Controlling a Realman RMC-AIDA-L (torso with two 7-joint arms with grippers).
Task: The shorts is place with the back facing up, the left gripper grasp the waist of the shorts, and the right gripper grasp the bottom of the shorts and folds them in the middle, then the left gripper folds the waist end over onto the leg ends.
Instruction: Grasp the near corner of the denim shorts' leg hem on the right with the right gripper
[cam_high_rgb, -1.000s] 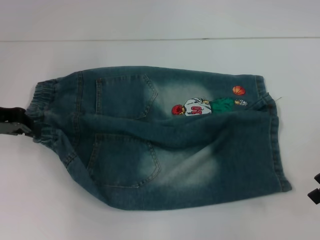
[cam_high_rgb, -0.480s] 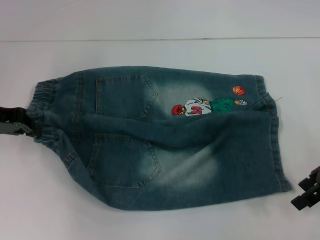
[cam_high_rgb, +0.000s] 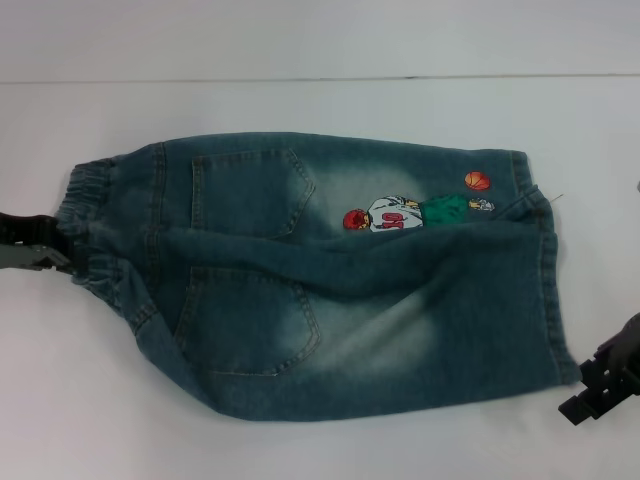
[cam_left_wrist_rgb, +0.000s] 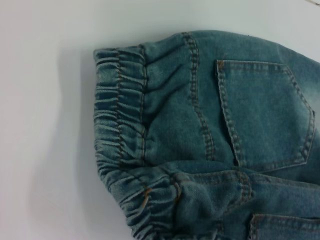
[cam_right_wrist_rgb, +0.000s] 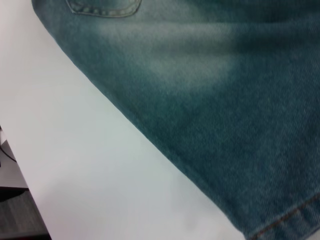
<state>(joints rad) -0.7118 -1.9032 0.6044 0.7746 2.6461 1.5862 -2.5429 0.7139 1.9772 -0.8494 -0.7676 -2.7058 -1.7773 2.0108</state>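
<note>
Head view: faded denim shorts (cam_high_rgb: 330, 280) flat, pockets up (cartoon patch (cam_high_rgb: 405, 213)).

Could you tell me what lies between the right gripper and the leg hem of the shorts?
Only a narrow strip of bare white table, seen in the head view. The right gripper sits just off the near corner of the shorts hem, not touching it.

The shorts (cam_high_rgb: 330, 280) are made of faded, matt denim cloth with orange stitching, a gathered elastic waistband (cam_left_wrist_rgb: 120, 135) and an embroidered patch (cam_high_rgb: 400, 213). The table (cam_high_rgb: 300, 40) is seen as smooth, matt white.
</note>
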